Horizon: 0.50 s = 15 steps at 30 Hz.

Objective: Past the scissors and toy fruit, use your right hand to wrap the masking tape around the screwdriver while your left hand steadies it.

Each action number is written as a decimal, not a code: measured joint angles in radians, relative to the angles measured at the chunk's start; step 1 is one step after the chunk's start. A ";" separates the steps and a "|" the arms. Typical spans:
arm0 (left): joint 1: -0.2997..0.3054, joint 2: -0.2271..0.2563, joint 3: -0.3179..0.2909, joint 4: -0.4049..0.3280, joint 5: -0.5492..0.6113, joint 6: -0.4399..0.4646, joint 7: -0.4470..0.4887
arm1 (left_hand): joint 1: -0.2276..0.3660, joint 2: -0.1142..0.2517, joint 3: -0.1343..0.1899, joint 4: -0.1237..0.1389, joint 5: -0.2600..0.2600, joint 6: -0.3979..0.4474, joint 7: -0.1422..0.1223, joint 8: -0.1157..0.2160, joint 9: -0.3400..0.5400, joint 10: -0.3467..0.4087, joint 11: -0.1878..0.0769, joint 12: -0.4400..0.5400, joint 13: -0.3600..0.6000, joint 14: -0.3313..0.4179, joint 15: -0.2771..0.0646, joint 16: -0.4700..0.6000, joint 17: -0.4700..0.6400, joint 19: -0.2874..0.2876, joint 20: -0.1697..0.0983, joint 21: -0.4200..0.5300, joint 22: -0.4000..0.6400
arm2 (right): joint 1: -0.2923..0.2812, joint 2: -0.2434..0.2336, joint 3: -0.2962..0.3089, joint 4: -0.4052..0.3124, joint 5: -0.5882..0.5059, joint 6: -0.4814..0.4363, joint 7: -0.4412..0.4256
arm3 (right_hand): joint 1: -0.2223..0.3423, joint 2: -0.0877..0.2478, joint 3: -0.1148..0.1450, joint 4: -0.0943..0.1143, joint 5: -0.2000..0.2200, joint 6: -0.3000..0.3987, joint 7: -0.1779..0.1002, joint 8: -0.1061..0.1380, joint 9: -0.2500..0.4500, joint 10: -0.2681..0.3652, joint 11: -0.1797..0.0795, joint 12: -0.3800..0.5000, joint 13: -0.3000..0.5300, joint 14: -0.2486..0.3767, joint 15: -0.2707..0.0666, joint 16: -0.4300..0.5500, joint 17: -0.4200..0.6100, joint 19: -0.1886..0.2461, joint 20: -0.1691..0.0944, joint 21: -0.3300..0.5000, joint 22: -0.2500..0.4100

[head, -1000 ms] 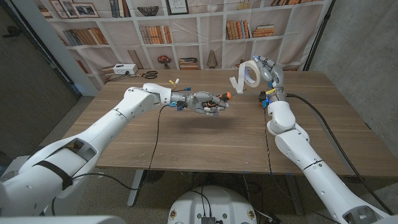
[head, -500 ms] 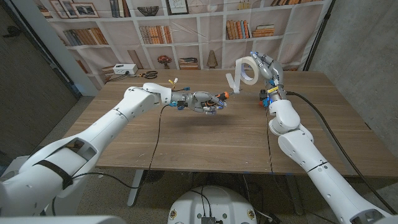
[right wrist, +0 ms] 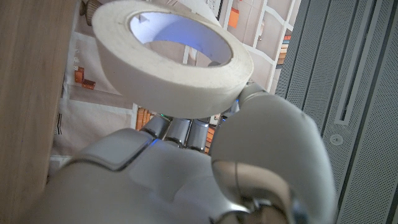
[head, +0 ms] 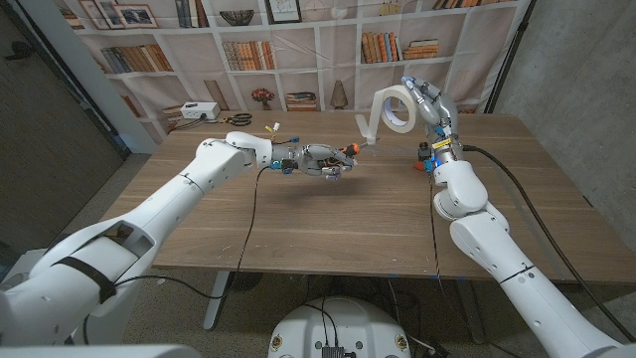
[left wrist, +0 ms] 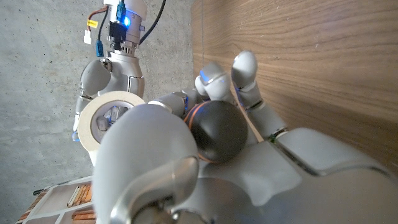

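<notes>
1. Two white arms reach over the wooden table [head: 328, 219], each holding its load in the air above the far half of the surface.
2. The left hand [head: 320, 161] is closed around the screwdriver [head: 348, 151], which lies roughly level, its orange-and-black handle inside the fingers and its tip end pointing toward the right arm.
3. In the left wrist view, the fingers [left wrist: 245, 81] curl over the dark rounded butt of the screwdriver handle, where an orange band shows beside the black.
4. The right hand [head: 425, 103] grips the roll of masking tape [head: 397, 107], held up above the table's far right part, near the far edge.
5. From the roll, a loose strip of tape [head: 366, 127] runs down and across to the screwdriver's tip, so the roll and the tool are joined by it.
6. In the right wrist view, the roll sits against the fingertips with the thumb [right wrist: 273, 143] pressed on its outer band; the hollow core faces the camera.
7. A small cluster of coloured connectors [head: 429, 154] sits at the right wrist, above the table's right side.
8. Behind the far edge stands a backdrop printed with bookshelves [head: 298, 50]; a white box [head: 199, 109] sits on the table's far left corner.
9. I cannot make out the scissors or toy fruit clearly.
</notes>
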<state>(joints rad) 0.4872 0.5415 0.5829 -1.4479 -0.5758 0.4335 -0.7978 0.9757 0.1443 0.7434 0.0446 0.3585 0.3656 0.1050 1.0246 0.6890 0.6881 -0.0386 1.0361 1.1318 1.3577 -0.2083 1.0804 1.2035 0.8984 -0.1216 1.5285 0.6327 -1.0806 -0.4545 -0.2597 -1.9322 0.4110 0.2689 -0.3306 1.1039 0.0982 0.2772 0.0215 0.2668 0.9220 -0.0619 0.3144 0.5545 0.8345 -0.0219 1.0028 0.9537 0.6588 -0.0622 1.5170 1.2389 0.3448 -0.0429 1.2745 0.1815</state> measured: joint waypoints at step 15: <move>0.015 -0.044 -0.044 0.056 -0.014 -0.072 0.062 | 0.000 0.000 0.000 0.000 0.000 0.000 0.000 0.004 -0.004 0.000 0.000 0.006 -0.002 0.002 0.005 -0.005 -0.002 0.000 0.000 0.000 -0.002 | -0.075 -0.024 0.024 -0.081 -0.039 0.013 -0.015 | 0.000 0.000 0.000 -0.001 0.004 0.000 0.000 -0.003 -0.001 0.000 0.000 0.000 0.003 0.000 0.000 0.000 0.001 0.000 0.000 0.006 0.000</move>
<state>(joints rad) 0.5025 0.4978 0.5385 -1.3924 -0.5893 0.3611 -0.7354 0.9757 0.1443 0.7433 0.0446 0.3586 0.3656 0.1050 1.0283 0.6851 0.6882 -0.0385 1.0416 1.1297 1.3595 -0.2034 1.0755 1.2016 0.8983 -0.1216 1.5285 0.6304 -1.1554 -0.4785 -0.2358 -2.0134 0.3724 0.2823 -0.3458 1.1040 0.0982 0.2774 0.0202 0.2708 0.9220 -0.0619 0.3119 0.5537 0.8345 -0.0219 1.0028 0.9567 0.6587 -0.0622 1.5169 1.2395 0.3448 -0.0429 1.2804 0.1816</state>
